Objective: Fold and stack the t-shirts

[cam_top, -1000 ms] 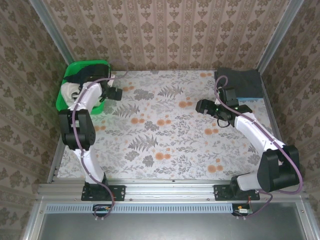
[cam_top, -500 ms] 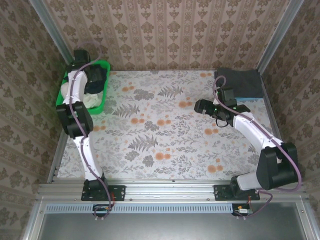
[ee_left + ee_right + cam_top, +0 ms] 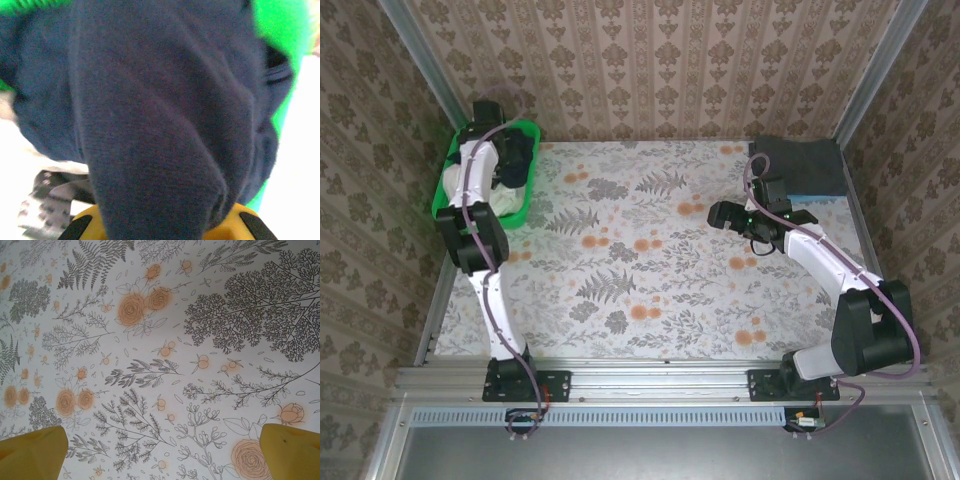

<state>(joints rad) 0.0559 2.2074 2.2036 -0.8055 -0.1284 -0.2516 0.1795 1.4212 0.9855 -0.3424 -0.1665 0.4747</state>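
Observation:
A dark navy t-shirt (image 3: 160,100) lies bunched in the green basket (image 3: 444,190) at the far left corner. My left gripper (image 3: 512,160) is down inside the basket and pressed into this shirt. In the left wrist view its yellow fingers (image 3: 82,225) are nearly closed, with a thick fold of navy cloth pinched between them. A white t-shirt (image 3: 506,203) with dark marks lies under the navy one. A folded dark grey t-shirt (image 3: 802,160) rests on a light blue one (image 3: 818,194) at the far right. My right gripper (image 3: 720,213) hovers open and empty over the floral tablecloth (image 3: 160,340).
The basket's green wall (image 3: 282,35) rises close on the right in the left wrist view. Patterned walls and metal rails enclose the table on three sides. The floral middle of the table (image 3: 640,260) lies between the two arms.
The left arm swung from beside the basket up and into it, onto the navy shirt. The right gripper drifted slightly left and stayed open.

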